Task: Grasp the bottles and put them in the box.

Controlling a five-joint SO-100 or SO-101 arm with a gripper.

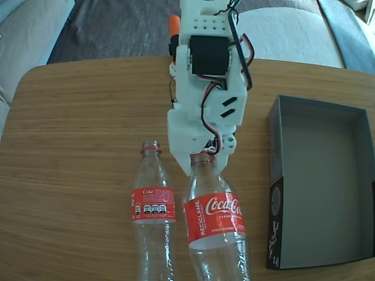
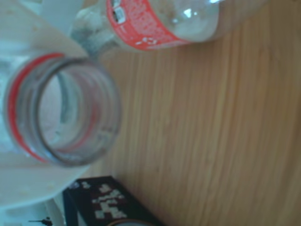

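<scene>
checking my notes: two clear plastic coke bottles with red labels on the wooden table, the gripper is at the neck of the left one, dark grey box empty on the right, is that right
Not quite. In the fixed view the gripper is at the neck of the right clear plastic bottle, nearer the dark grey cardboard box. The left bottle lies untouched. The rest holds.

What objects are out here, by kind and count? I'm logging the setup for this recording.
Clear Coca-Cola bottles, uncapped: 2, one lying alone and one with its neck at the gripper, right of it in the fixed view
Cardboard box, nothing inside: 1
Total: 3 things on the wooden table
</scene>
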